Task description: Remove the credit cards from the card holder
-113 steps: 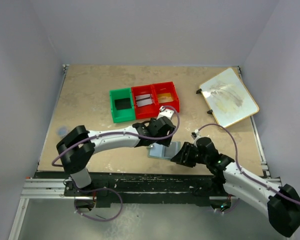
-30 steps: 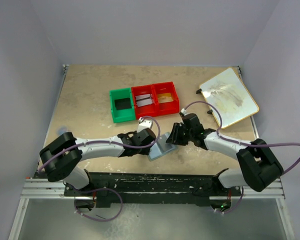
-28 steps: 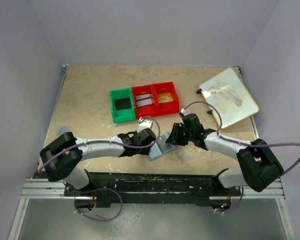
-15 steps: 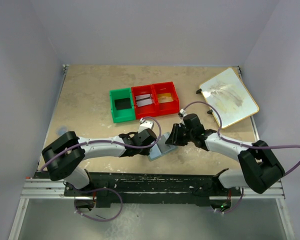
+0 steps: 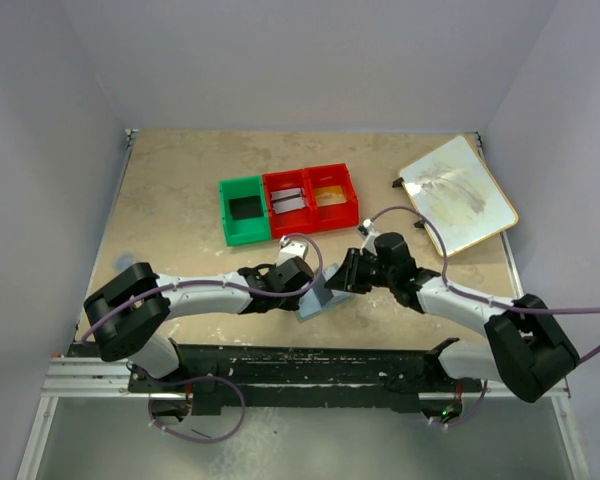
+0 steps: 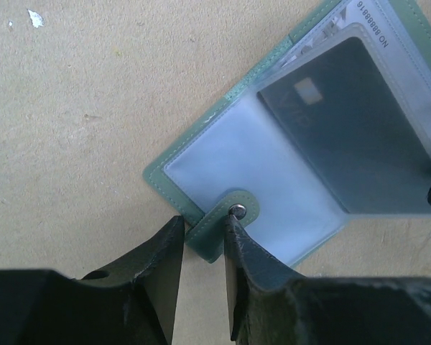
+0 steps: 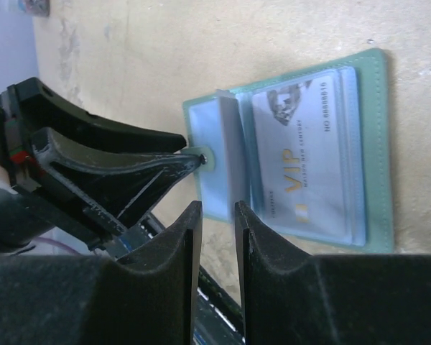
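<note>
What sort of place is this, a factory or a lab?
Likely a robot lab test cell: left arm and right arm bolted at a table walled by plain panels, with props: a card holder and plastic bins.

1. Overhead view: light even and diffuse; table (image 5: 180, 190) bright, shadows beneath the arms soft.
2. Left wrist view: card holder (image 6: 258, 162) sharp, pale sheen on its clear pocket; left gripper (image 6: 203, 220) dark, slightly soft.
3. Right wrist view: right gripper (image 7: 217, 207) near-black, blurred; table bright.
</note>
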`<control>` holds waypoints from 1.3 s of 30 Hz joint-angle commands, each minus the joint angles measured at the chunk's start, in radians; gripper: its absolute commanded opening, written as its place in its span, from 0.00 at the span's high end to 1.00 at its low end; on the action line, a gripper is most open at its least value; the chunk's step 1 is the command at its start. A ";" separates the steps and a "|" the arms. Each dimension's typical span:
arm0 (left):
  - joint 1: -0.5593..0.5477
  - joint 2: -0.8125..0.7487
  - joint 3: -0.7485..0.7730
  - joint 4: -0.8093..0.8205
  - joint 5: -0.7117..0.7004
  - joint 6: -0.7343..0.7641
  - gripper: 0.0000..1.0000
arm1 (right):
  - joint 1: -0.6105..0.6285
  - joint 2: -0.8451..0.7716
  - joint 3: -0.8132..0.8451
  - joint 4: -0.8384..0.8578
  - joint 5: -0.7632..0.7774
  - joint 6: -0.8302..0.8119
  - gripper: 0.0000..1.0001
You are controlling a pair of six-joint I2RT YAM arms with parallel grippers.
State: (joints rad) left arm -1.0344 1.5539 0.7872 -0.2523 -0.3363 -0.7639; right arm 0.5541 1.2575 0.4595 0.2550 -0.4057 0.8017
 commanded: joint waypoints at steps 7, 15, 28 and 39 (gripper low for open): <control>-0.001 -0.021 0.017 0.014 -0.018 0.011 0.74 | 0.004 0.106 -0.007 0.233 -0.228 0.033 0.73; -0.002 -0.044 0.002 0.000 -0.060 -0.012 0.75 | 0.021 0.165 0.040 0.218 -0.278 -0.016 0.68; 0.000 -0.288 -0.156 0.002 -0.194 -0.165 0.74 | 0.020 0.150 0.070 0.079 -0.121 -0.022 0.65; -0.001 -0.187 -0.040 0.053 -0.080 -0.043 0.72 | 0.018 0.270 0.100 0.117 -0.144 -0.045 0.66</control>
State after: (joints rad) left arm -1.0344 1.3285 0.6624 -0.2527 -0.4538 -0.8627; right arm 0.5713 1.5135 0.5289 0.3515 -0.5617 0.7773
